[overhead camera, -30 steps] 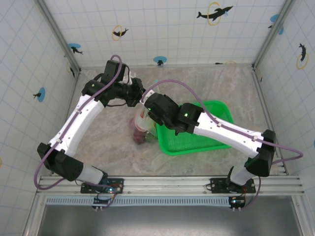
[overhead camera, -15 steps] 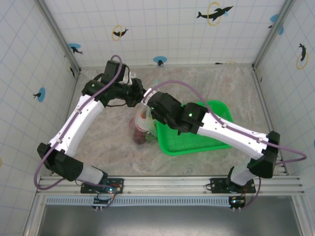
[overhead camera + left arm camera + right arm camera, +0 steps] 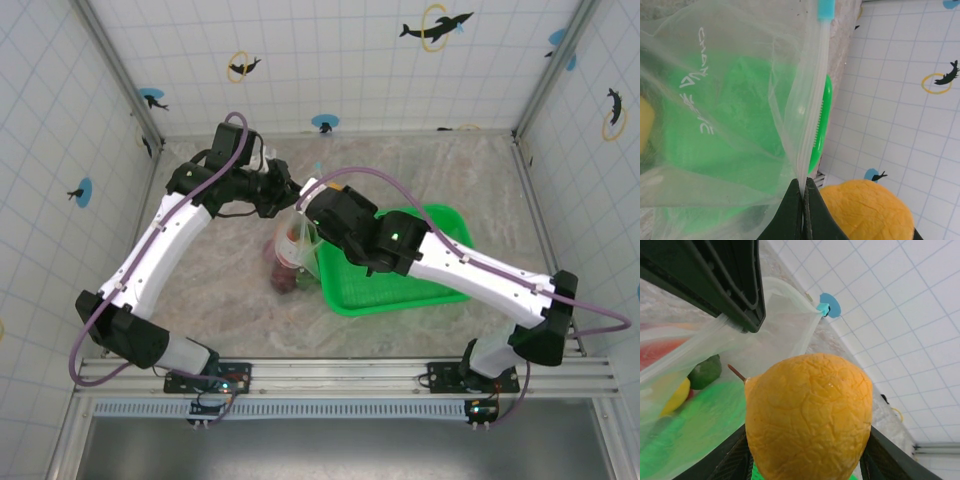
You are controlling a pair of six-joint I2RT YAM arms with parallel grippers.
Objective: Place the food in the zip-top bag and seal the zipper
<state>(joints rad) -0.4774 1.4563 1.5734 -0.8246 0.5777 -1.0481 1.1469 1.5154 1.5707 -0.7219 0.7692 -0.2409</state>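
Tiled wall behind; orange fruit gripped between right fingers, beside zipper.

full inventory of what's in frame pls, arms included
zip-top bag: 1, clear, mid-table, left of the basket, held up by its rim
zipper: 1, whitish-clear with a pale-blue end piece, along the bag's rim
food in bag: at least 3 seen through the plastic, red, green, yellow; full count unclear
orange toy fruit: 1, orange, beside the bag's rim
green basket: 1, green, on the table right of the bag
table: 1, beige marbled
walls: 3, white tile with dolphin stickers, around the table
left gripper: 1, black, shut on zipper
right gripper: 1, black, part open around orange toy fruit
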